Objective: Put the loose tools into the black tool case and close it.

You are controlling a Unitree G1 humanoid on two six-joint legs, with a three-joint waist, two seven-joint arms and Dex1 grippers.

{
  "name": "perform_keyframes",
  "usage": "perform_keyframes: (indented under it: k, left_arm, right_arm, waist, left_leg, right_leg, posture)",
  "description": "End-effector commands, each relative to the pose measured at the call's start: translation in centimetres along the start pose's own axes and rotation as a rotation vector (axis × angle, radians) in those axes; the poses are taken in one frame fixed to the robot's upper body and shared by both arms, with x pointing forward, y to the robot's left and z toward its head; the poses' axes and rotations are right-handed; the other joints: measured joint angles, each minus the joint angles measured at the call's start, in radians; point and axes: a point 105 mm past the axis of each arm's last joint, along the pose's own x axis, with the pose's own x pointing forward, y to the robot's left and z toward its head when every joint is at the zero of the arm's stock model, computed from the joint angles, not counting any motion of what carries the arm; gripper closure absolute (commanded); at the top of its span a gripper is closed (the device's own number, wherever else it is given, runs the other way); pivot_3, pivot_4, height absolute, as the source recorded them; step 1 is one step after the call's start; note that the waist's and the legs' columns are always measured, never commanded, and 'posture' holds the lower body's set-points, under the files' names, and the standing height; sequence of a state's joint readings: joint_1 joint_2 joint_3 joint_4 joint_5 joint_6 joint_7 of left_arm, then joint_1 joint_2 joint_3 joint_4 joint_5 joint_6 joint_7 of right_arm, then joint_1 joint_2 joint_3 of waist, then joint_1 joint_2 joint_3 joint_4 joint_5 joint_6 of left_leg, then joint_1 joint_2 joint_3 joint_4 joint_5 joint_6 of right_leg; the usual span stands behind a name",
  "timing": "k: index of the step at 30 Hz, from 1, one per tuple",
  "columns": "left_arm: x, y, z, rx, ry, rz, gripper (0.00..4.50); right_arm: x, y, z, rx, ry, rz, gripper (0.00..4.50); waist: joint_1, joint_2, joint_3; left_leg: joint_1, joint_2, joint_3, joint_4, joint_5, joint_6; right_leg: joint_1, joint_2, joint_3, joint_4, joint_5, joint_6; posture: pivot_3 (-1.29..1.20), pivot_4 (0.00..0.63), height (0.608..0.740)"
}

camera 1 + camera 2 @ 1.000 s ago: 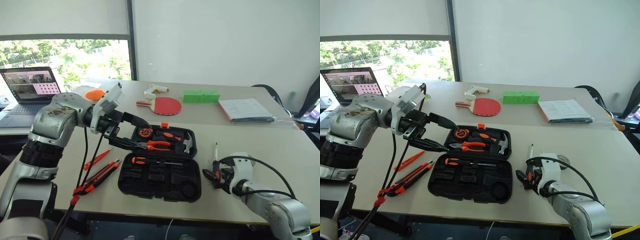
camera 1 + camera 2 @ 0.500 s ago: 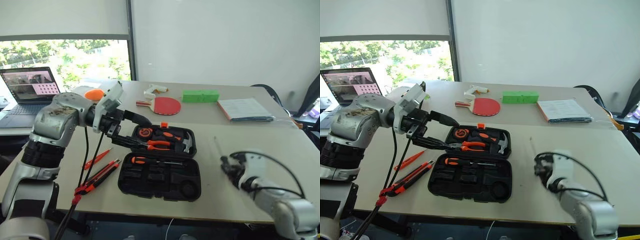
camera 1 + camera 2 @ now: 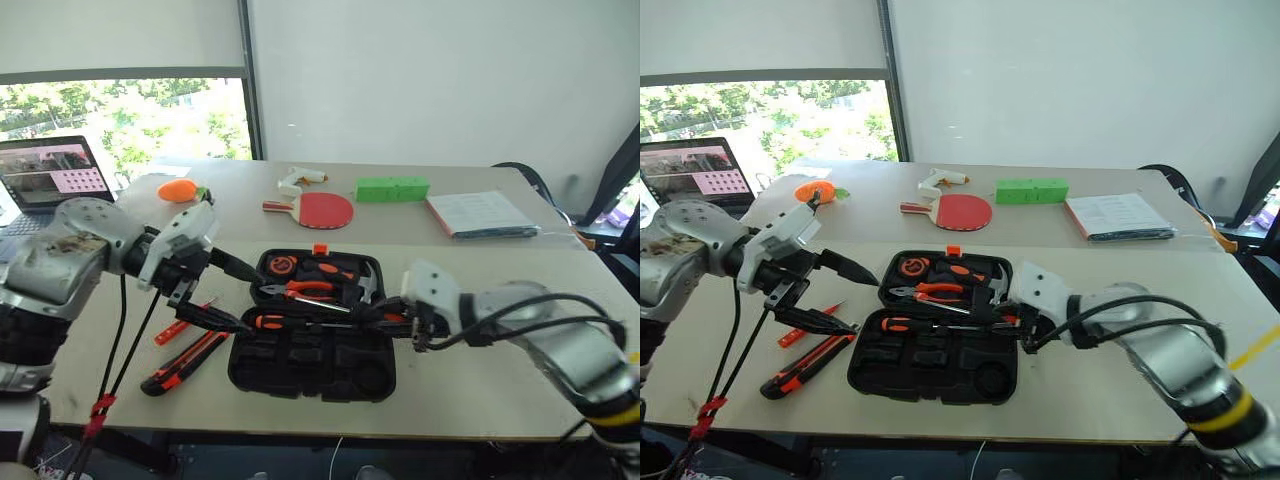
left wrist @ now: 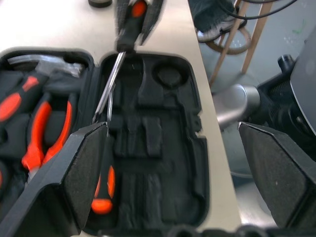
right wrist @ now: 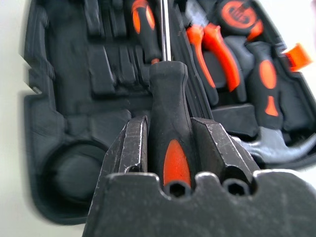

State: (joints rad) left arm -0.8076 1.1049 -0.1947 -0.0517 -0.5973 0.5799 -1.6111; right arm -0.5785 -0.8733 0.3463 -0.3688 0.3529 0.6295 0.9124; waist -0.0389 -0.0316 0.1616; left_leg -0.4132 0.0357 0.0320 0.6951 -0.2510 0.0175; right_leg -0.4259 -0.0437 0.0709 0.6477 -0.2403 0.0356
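Note:
The black tool case (image 3: pixel 300 362) lies open at the middle of the table. My right gripper (image 3: pixel 397 322) is shut on a black-and-orange screwdriver (image 5: pixel 168 123), held over the right side of the case, its shaft pointing left across the recesses. Another orange-handled screwdriver (image 3: pixel 275 322) lies in the near half. My left gripper (image 3: pixel 253 302) hangs open and holds nothing at the case's left edge. A slim red-orange screwdriver (image 3: pixel 178 326) and a black-and-orange utility knife (image 3: pixel 185 362) lie on the table left of the case.
Pliers (image 3: pixel 303 292), a tape measure (image 3: pixel 286 266) and a hammer (image 3: pixel 356 281) sit in the far half. Behind the case lie a red paddle (image 3: pixel 326 210), a green block (image 3: pixel 392 189), a glue gun (image 3: pixel 296 181), papers (image 3: pixel 478 214), an orange toy (image 3: pixel 178 189) and a laptop (image 3: pixel 45 181).
My right gripper shut on the screwdriver at the table's right, lifted it and swung left over the case, rolling its wrist. My left gripper drew back a little to the left, still open.

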Motion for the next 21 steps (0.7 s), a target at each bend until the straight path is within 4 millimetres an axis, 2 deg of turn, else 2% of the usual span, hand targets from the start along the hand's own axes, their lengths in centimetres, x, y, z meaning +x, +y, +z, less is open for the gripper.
perform_keyframes:
  k: [1, 8, 15, 16, 19, 21]
  left_arm:
    - [-1.1, -1.0, 0.4, 0.025, 0.006, 0.009, 0.0]
    - [-2.0, -0.5, 0.2, 0.021, 0.018, 0.063, 0.0]
    - [-1.9, -0.2, 0.6, 0.031, 0.006, 0.067, 0.0]
    - [-1.8, -0.2, 0.7, 0.032, 0.003, 0.065, 0.0]
    - [-1.6, -0.1, 0.7, 0.033, -0.002, 0.059, 0.0]
    - [-1.6, 0.0, 0.7, 0.033, -0.004, 0.058, 0.0]
  right_arm:
    - [1.2, -0.2, -0.8, -0.024, 0.032, 0.052, 3.45]
    - [2.4, 0.7, -2.1, 0.015, 0.068, 0.084, 3.45]
    - [2.5, 1.2, -3.0, 0.05, 0.091, 0.086, 3.45]
    - [2.6, 1.1, -2.9, 0.062, 0.083, 0.076, 2.95]
    - [2.5, 0.7, -2.0, 0.087, 0.042, 0.056, 2.06]
    - [2.2, 0.5, -1.0, 0.102, 0.004, 0.049, 1.29]
  waist:
    - [0.007, 0.0, 0.0]
    - [0.025, 0.0, 0.001]
    - [0.026, 0.0, 0.001]
    - [0.025, 0.0, 0.001]
    - [0.025, 0.0, 0.001]
    - [0.025, 0.0, 0.001]
  left_leg:
    - [0.0, 0.0, 0.0, 0.0, 0.0, 0.0]
    - [-0.002, 0.0, 0.0, 0.0, 0.0, 0.0]
    - [-0.002, 0.0, 0.0, 0.0, 0.0, 0.0]
    - [-0.002, 0.0, 0.0, 0.0, 0.0, 0.0]
    - [-0.002, 0.0, 0.0, 0.0, 0.0, 0.0]
    - [-0.002, 0.0, 0.0, 0.0, 0.0, 0.0]
  right_leg:
    - [0.0, 0.0, 0.0, 0.0, 0.0, 0.0]
    - [-0.002, 0.0, -0.001, 0.0, 0.0, 0.0]
    - [-0.002, 0.0, -0.001, 0.001, 0.0, 0.0]
    - [-0.002, 0.0, -0.001, 0.001, 0.0, 0.0]
    - [-0.002, 0.0, -0.001, 0.001, 0.0, 0.0]
    - [-0.002, 0.0, -0.001, 0.001, 0.0, 0.0]
  posture:
    - [0.0, 0.15, 0.738]
    - [0.0, 0.15, 0.738]
    - [0.0, 0.15, 0.738]
    - [0.0, 0.15, 0.738]
    - [0.0, 0.15, 0.738]
    - [0.0, 0.15, 0.738]
